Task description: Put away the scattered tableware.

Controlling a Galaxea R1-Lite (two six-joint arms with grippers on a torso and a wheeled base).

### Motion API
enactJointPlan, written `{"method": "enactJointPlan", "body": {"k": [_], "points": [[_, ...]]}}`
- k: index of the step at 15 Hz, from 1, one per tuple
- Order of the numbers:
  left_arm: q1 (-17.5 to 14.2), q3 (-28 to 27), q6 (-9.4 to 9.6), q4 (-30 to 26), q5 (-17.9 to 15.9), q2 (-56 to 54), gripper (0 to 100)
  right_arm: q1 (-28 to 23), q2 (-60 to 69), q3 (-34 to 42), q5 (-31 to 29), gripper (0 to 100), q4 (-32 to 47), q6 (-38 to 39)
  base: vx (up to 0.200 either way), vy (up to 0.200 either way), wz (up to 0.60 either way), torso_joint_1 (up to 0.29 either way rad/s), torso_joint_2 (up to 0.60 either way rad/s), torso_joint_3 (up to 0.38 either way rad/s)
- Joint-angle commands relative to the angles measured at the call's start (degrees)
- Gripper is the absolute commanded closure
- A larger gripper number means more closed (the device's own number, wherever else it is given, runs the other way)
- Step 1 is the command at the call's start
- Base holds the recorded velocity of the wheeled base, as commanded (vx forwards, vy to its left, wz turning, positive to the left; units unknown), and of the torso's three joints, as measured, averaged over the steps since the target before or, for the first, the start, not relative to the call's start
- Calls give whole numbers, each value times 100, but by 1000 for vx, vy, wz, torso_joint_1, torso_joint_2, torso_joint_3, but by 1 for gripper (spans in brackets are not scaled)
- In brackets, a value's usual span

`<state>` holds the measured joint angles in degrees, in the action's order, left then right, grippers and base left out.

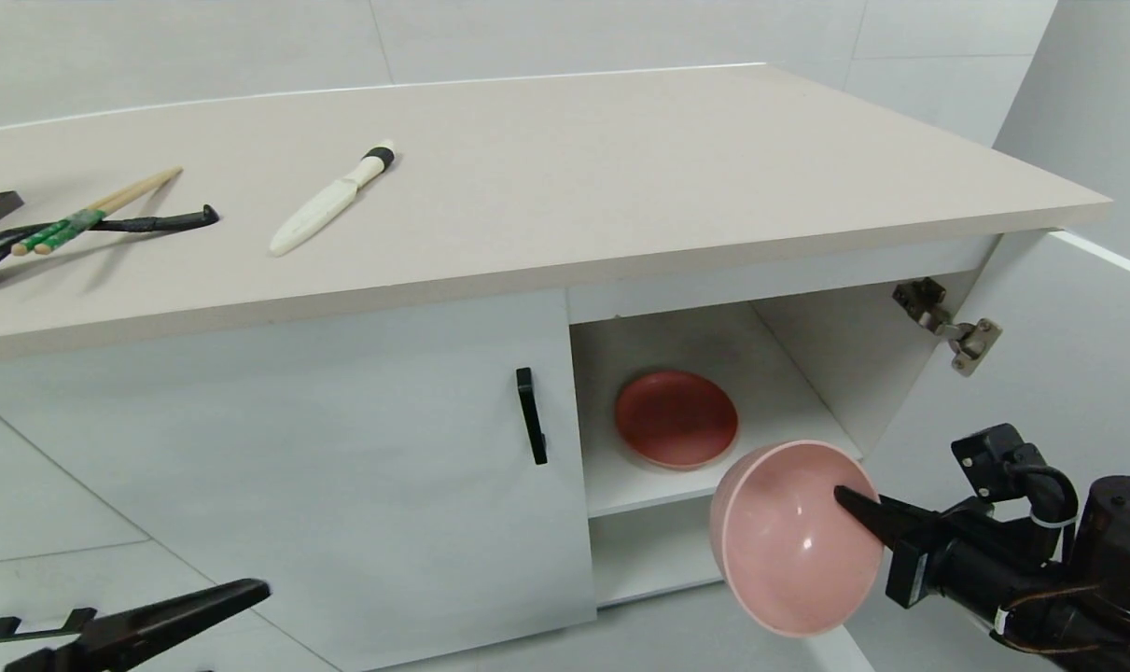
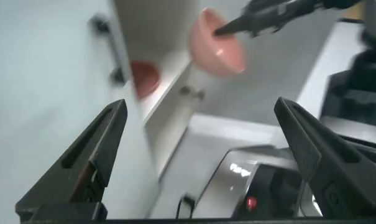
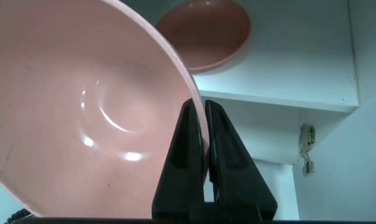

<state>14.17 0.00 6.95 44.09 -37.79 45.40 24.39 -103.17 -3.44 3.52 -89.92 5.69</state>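
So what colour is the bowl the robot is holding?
Pale pink, glossy. The bowl, pinched by the right gripper, shows best in the head view.

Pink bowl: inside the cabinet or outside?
Outside. The right gripper holds the pink bowl by its rim, tipped sideways, in front of the cabinet shelf where a red plate lies.

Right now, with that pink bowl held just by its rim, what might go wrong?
The right end effector pinches the bowl only at its rim, tilted on edge, so it might slip. Going in, it could knock the shelf edge or the plate already there.
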Motion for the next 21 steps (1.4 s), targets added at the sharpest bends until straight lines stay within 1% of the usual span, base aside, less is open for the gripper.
{"method": "enactJointPlan", "body": {"k": [1,2,3,4,5,6,7,8,9,10,11,12,13,14,16,17,19,21], "points": [[-1302,0,-124,-1544,237,-2026,0,13,-142,1,-1,100,-8,-7,0,0,0,0,0,0],[-1540,0,-194,-1948,580,-2378,0,39,-168,10,-1,100,-8,-7,0,0,0,0,0,0],[-1575,0,-255,-2098,606,-2633,0,39,-160,10,-1,100,-8,-7,0,0,0,0,0,0],[-1654,0,-598,-2247,668,-2914,0,39,-160,19,-1,100,-8,-7,0,0,0,0,0,0],[-1680,0,-897,-2309,694,-3107,0,39,-168,19,-1,100,-8,-7,0,0,0,0,0,0],[-1689,0,-1310,-2485,703,-3424,0,39,-160,36,-1,100,-8,-7,0,0,0,0,0,0],[-1689,0,-1609,-2731,703,-3845,0,39,-142,45,-1,100,-8,-7,0,0,0,0,0,0],[-1663,0,-1741,-2959,703,-4162,0,22,-142,36,-10,100,-8,2,0,0,0,0,0,0],[-1513,0,-1741,-3196,764,-4355,0,-14,-186,1,-10,100,-8,2,0,0,0,0,0,0],[-1478,0,-1679,-3425,949,-4487,0,-128,-292,-78,-18,100,-8,20,0,0,0,0,0,0],[-1478,0,-1398,-3715,1371,-4487,0,-172,-397,-210,-97,100,-8,20,0,0,0,0,0,0],[-1469,0,-827,-4075,2136,-4487,0,-224,-538,-377,-185,100,-8,20,0,0,0,0,0,0],[-1469,-9,-343,-4181,2927,-4496,0,-224,-687,-500,-203,100,-8,20,0,0,0,0,0,0],[-1469,0,43,-4251,3586,-4505,0,-224,-880,-667,-212,100,-8,20,0,0,0,0,0,0],[-1469,0,-97,-4330,3735,-4505,0,-224,-1241,-1001,-247,100,-8,11,0,0,0,0,0,0],[-1469,0,-124,-4383,3753,-4496,0,-224,-1337,-1186,-335,100,-8,28,0,0,0,0,0,0],[-1364,0,-194,-4392,3718,-4426,0,-198,-1355,-1572,-361,100,-8,20,0,0,0,0,0,0],[-1302,0,-203,-4392,3621,-4302,0,-119,-1399,-1810,-352,100,-8,11,0,0,0,0,0,0]]}}
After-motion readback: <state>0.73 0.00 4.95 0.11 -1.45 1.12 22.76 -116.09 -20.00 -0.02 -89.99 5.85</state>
